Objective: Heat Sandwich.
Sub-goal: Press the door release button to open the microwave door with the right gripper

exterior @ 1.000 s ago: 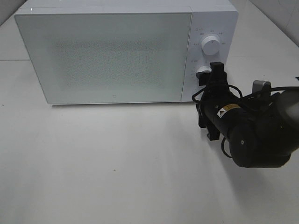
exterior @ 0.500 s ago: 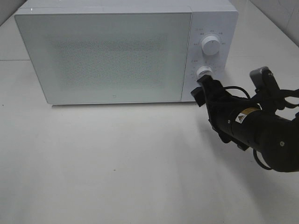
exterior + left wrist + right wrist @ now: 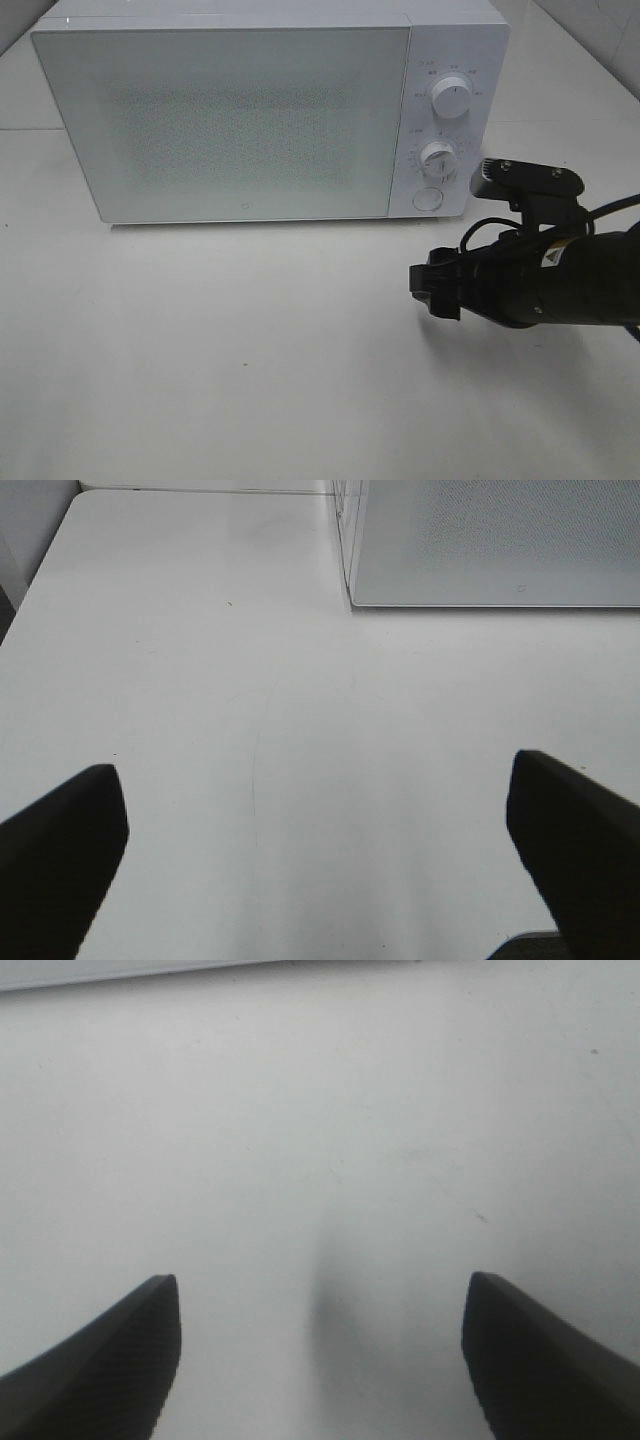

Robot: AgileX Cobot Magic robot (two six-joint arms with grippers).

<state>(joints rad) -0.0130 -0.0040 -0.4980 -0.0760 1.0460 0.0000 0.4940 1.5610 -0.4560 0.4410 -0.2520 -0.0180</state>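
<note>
My right gripper [image 3: 428, 287] hung wide and empty, low over the table [image 3: 200, 360], near the microwave [image 3: 455, 40] and its dials [image 3: 438, 157]. My left gripper [image 3: 315, 775] was just as wide, holding nothing. The door [image 3: 150, 150] was shut and the sandwich was nowhere in sight. I judged it was inside, with taking it out still to do.

Microwave [image 3: 455, 40]: white; door [image 3: 230, 120] pale grey, fine speckled dot mesh; dials [image 3: 452, 98] white. Worktop [image 3: 200, 350]: white. Right tool [image 3: 320, 1290]: black, ribbed.
</note>
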